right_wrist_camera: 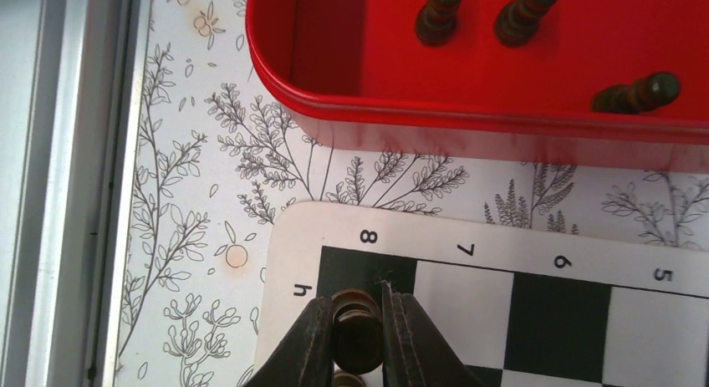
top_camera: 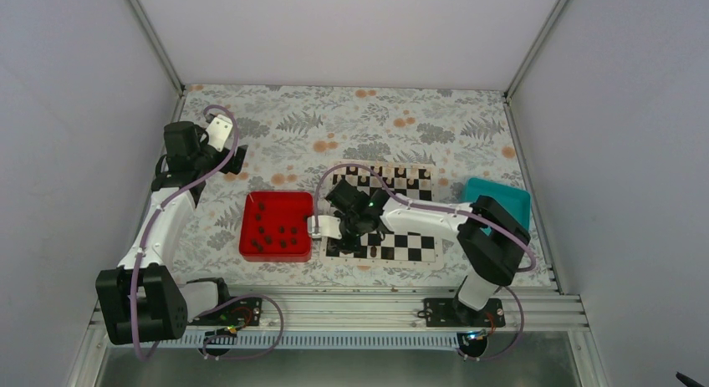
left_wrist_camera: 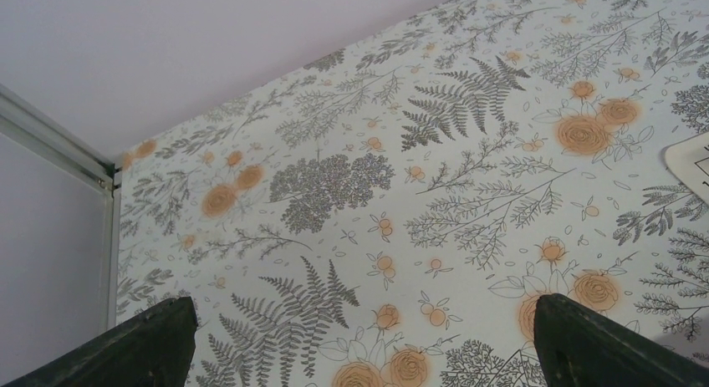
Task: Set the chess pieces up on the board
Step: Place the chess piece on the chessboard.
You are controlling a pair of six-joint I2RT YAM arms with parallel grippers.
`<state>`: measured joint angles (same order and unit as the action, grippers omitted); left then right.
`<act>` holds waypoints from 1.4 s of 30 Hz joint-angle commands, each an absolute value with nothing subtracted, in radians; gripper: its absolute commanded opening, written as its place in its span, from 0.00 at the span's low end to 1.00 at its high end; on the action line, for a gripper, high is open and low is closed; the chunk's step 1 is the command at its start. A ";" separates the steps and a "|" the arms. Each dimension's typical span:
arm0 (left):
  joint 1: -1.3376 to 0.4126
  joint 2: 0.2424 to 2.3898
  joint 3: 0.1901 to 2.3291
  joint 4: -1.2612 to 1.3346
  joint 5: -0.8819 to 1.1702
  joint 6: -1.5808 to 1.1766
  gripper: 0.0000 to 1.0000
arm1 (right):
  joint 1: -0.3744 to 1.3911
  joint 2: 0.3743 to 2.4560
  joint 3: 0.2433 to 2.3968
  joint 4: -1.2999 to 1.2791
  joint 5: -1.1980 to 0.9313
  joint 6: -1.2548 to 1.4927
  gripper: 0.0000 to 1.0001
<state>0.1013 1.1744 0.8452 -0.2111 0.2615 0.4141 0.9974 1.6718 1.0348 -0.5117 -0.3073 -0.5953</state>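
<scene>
The board [top_camera: 418,245] of black and cream squares lies right of centre; its corner with labels h and 8 shows in the right wrist view [right_wrist_camera: 293,262]. My right gripper [right_wrist_camera: 359,337] is shut on a dark chess piece [right_wrist_camera: 358,341] over the black corner square h8; in the top view it [top_camera: 328,228] is at the board's left edge. Several dark chess pieces [top_camera: 276,230] lie in the red tray [top_camera: 251,205], some in the right wrist view [right_wrist_camera: 439,15]. Pieces [top_camera: 368,252] stand on the board's near row. My left gripper [top_camera: 219,136] is open and empty, far left.
A row of pale-topped pieces [top_camera: 393,173] stands along the board's far edge. A teal tray [top_camera: 510,199] sits right of the board. The red tray's wall [right_wrist_camera: 468,124] is close beyond the board corner. The left wrist view shows patterned tablecloth [left_wrist_camera: 401,195] and a wall corner.
</scene>
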 commanded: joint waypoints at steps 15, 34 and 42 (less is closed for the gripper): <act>0.106 1.187 0.844 -0.200 0.261 0.411 1.00 | 0.994 1.763 1.052 -0.471 -0.320 -0.632 0.09; 0.106 1.193 0.839 -0.193 0.265 0.413 1.00 | 0.994 1.750 1.078 -0.520 -0.307 -0.644 0.28; 0.106 1.190 0.841 -0.193 0.265 0.413 1.00 | 0.995 1.699 1.144 -0.596 -0.303 -0.647 0.33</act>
<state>0.1013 1.1904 0.8452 -0.2111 0.2619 0.4141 0.9974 1.7531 1.0779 -0.5472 -0.2989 -0.6308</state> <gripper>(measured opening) 0.999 0.317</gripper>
